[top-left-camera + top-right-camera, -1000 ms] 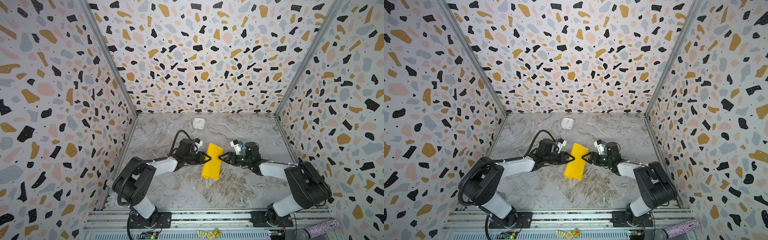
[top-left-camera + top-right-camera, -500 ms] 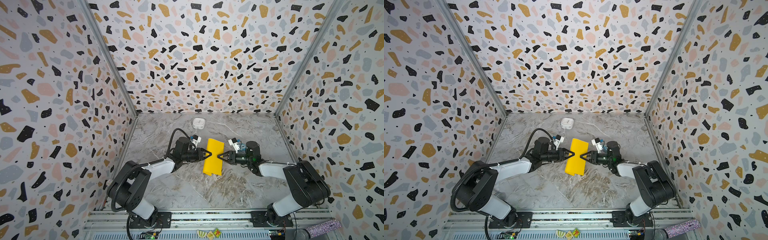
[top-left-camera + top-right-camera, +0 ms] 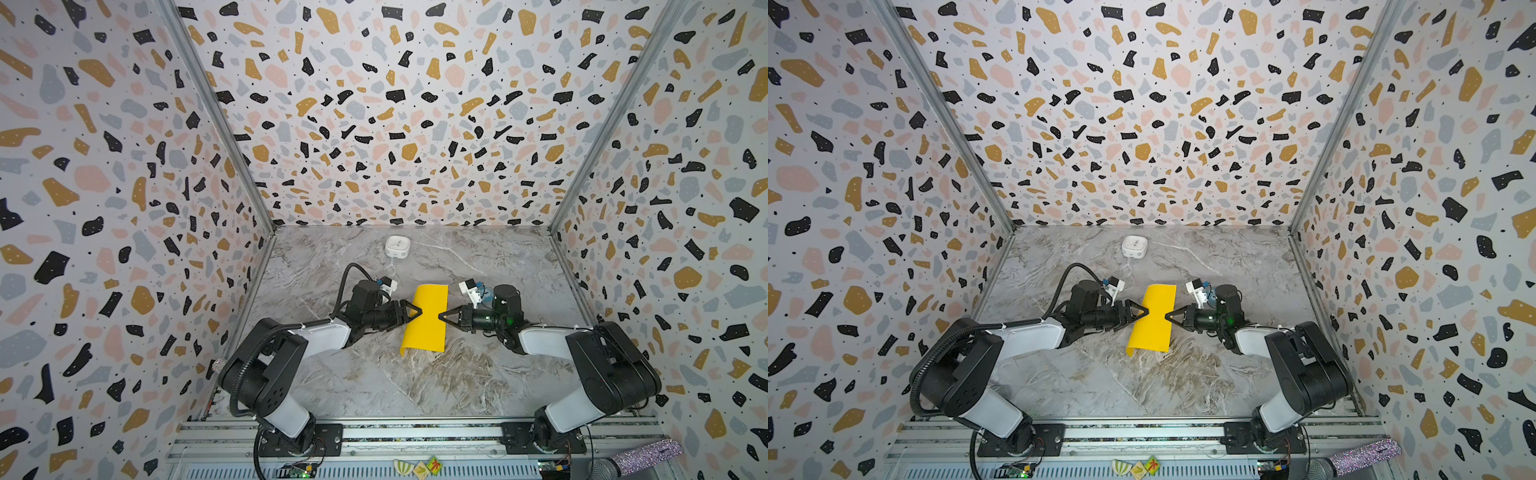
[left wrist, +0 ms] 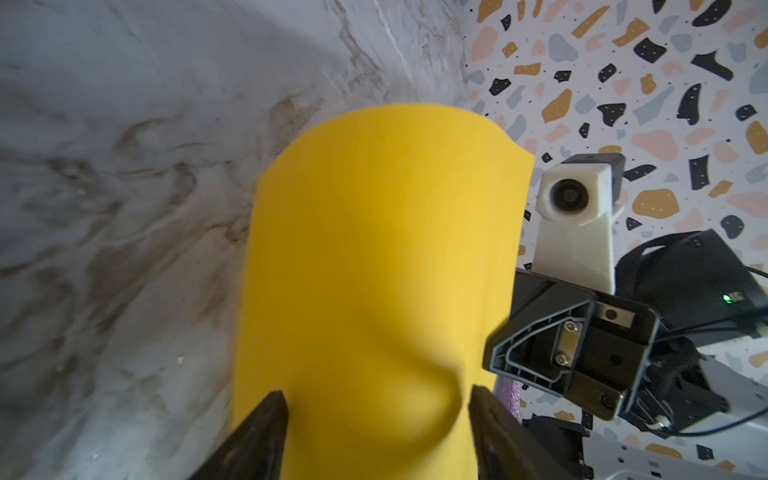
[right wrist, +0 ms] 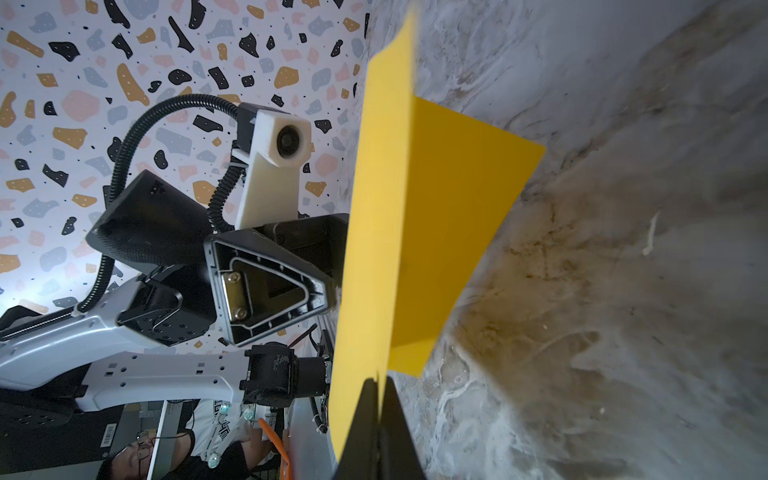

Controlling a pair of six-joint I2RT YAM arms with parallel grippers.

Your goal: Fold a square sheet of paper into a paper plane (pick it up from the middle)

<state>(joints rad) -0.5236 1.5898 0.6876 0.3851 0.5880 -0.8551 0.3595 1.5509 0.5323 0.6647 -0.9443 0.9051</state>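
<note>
Two grippers at the half-folded square sheet of paper [image 3: 428, 332]: right gripper [image 3: 439, 316] clamps its edge, left gripper [image 3: 419, 311] gapes around it; we reckon creasing next.

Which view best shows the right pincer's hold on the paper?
Right wrist: the right pincer is shut on the paper, close up. Both top views show it small; the left wrist view shows only its side.
</note>
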